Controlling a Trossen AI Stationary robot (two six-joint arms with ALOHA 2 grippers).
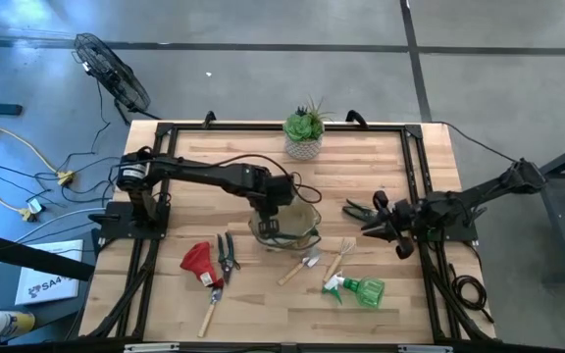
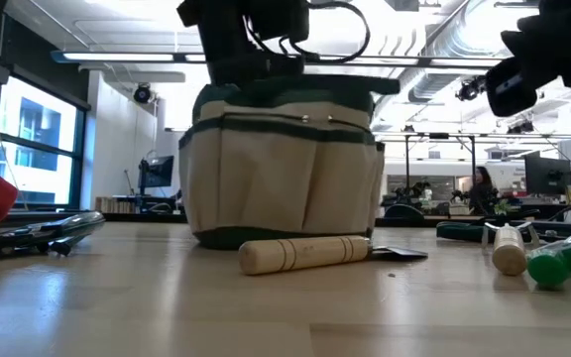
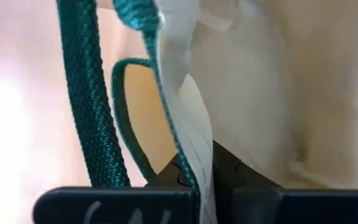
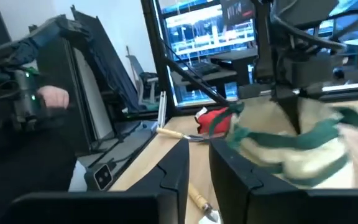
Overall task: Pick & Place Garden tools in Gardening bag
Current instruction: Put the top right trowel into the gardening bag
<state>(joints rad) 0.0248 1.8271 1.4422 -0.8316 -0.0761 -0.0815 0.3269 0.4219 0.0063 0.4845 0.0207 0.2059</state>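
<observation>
Bag (image 1: 284,227) sits mid-desk (image 1: 381,167), its rim pinched in the closed left gripper (image 1: 271,218). Right gripper (image 1: 381,227) hovers beside it, fingers nearly together, empty. Glove (image 1: 197,261), trowel (image 1: 300,268) and spray bottle (image 1: 359,289) lie nearby.

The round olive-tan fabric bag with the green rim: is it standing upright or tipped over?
Upright. The round olive-tan fabric bag rests flat on the wooden table, pockets vertical, while the left gripper is shut on its rim.
</observation>
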